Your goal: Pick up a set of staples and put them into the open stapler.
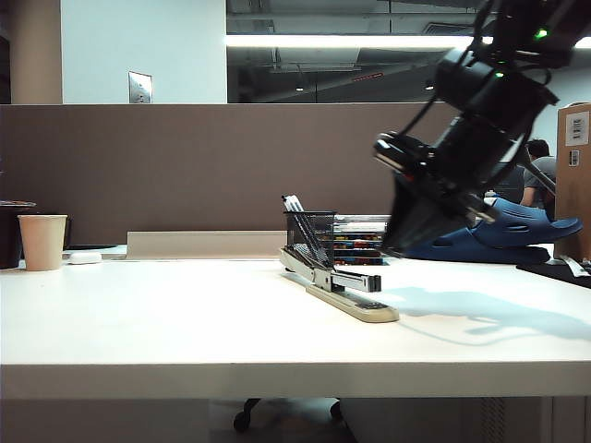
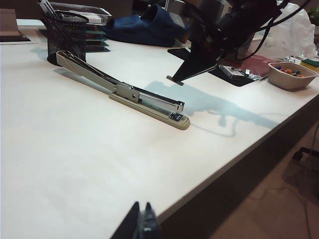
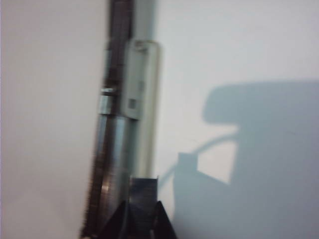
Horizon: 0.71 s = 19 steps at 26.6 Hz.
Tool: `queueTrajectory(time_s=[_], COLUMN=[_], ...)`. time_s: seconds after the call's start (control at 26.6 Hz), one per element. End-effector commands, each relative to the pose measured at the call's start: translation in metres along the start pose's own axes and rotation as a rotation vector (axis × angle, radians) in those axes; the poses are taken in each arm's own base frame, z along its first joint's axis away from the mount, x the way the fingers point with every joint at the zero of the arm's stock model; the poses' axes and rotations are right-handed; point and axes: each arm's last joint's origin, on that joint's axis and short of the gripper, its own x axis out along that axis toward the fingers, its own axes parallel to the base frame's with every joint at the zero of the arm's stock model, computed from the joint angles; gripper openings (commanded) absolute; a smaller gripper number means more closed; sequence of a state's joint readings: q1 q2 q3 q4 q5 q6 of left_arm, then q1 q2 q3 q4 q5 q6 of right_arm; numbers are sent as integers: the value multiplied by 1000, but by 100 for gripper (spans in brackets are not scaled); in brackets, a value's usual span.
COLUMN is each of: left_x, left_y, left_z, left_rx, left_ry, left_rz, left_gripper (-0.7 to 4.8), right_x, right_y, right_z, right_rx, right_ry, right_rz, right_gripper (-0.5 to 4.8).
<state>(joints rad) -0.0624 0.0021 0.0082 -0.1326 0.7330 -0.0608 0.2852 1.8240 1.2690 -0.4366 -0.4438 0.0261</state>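
Right gripper [image 3: 142, 211] hangs above the one stapler [image 1: 340, 281] on the table [image 1: 185, 314], clamped on one set of staples [image 3: 143, 191]; left gripper [image 2: 141, 225] closed, empty.

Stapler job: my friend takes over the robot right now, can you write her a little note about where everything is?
Right gripper: above the table near the stapler's front, shut on the set of staples.
Left gripper: held up above the table's near edge, shut, holding nothing.
Stapler: on the table, in front of the mesh pen holder.
Done: staples picked up.
Left: bring them over the magazine, put them in, let go.
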Motion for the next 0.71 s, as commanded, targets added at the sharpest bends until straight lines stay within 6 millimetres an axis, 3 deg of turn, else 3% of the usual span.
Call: queueTrajectory(time_s=[0.04, 0.15, 0.49, 0.71], left_x=[0, 0, 0, 0], left_y=[0, 0, 0, 0], left_z=[-1, -1, -1, -1], left_rx=[-6, -5, -6, -6], left_ry=[6, 6, 6, 6], left_rz=[2, 1, 1, 1], left_gripper=[-6, -6, -6, -6], right_x=[3, 10, 36, 37], right_y=[16, 25, 20, 19], right_z=[7, 7, -2, -1], right_rx=[-59, -81, -59, -64], right_ry=[-45, -47, 16, 3], right_rz=[79, 96, 93, 60], right_gripper=[35, 35, 35, 46])
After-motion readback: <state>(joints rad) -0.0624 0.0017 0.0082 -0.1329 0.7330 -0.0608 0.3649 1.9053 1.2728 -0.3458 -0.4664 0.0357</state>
